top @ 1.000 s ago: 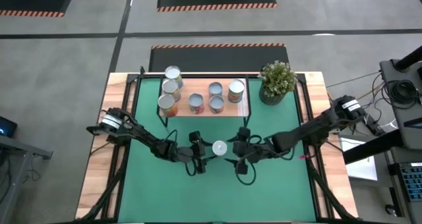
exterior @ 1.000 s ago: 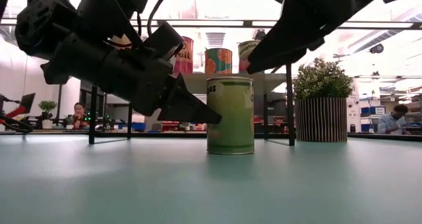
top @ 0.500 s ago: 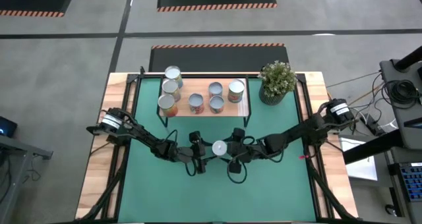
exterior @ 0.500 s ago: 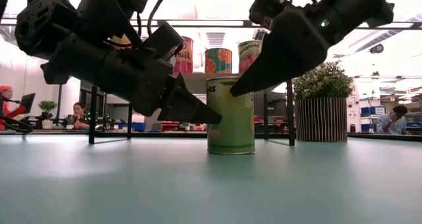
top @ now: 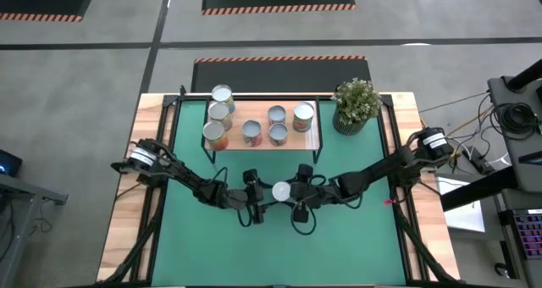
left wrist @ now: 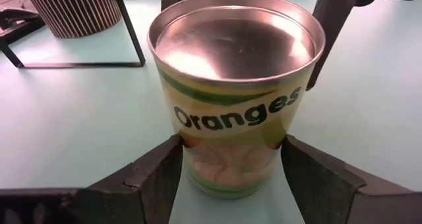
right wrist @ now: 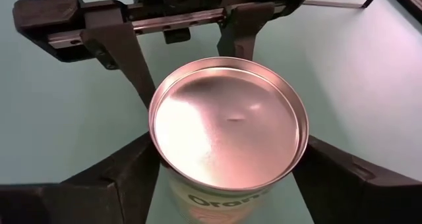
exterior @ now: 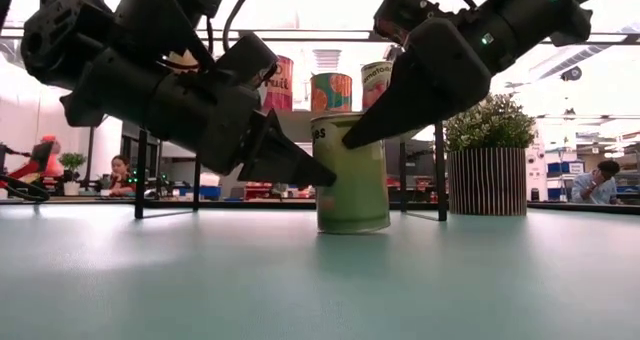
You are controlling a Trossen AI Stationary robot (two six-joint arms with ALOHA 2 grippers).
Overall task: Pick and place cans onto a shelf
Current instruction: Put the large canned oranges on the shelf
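A green-labelled can marked "Oranges" (top: 280, 190) stands upright on its base on the green mat at mid-table; it also shows in the low view (exterior: 352, 175). My left gripper (top: 264, 193) comes at it from the table's left, its fingers on either side of the can's lower part (left wrist: 231, 171). My right gripper (top: 296, 192) comes from the right and is open, its fingers on either side of the can's top (right wrist: 227, 132). The light-wood shelf (top: 292, 141) stands at the far side with several cans (top: 277, 115) on it. My left gripper pinches the can's lower side wall (left wrist: 188, 159) between its two fingers, slanting down from the table's left. The can stands upright with its base on the mat. Whether my right gripper's fingers (right wrist: 135, 174) touch the can's upper wall, I cannot tell.
A potted green plant (top: 356, 104) stands at the far right, beside the shelf. The shelf's thin black legs (exterior: 438, 160) rise behind the can. Bare mat (top: 339, 237) lies toward the near edge. People sit in the room beyond the table.
My right gripper has come down and toward the table's left, from above and to the right of the can, until its open fingers stand around the can's top. My left gripper has kept still at the can.
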